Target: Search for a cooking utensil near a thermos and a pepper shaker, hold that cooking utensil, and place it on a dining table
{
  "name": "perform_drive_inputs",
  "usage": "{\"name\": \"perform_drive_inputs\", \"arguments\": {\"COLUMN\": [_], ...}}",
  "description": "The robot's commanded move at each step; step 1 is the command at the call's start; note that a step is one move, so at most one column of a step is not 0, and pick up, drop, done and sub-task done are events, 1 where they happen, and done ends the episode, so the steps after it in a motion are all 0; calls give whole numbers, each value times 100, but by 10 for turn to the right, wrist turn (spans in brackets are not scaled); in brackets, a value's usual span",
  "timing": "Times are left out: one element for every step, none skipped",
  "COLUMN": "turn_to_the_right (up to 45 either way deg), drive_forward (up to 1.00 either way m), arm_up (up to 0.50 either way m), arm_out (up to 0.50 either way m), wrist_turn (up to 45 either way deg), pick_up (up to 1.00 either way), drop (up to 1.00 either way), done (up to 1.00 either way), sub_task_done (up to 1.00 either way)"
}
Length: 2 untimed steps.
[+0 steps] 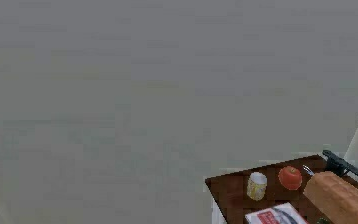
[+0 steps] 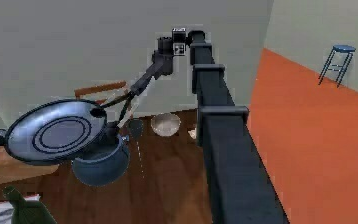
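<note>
Carrying seems to be the step in hand: a frying pan point(image 2: 55, 133) is held by its rim at the far end of the hand point(image 2: 163, 58), hanging clear of the wooden surface point(image 2: 172, 165). Next, a dining table must be reached and the pan set down flat. A blue pot point(image 2: 107, 168) is half hidden under the pan, and whether this surface is the dining table cannot be told.

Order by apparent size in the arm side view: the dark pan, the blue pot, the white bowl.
1. dark pan
2. blue pot, partly hidden by the pan
3. white bowl; it stands farther from the camera, so its true size is unsure
</note>
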Motion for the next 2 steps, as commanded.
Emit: {"name": "perform_drive_inputs", "arguments": {"turn_to_the_right": [0,0], "drive_forward": [0,0], "arm_up": [0,-14], "arm_out": [0,0], "wrist_turn": [390,0], "pick_up": [0,0], "drop": [0,0], "done": [0,0], "sub_task_done": [0,0]}}
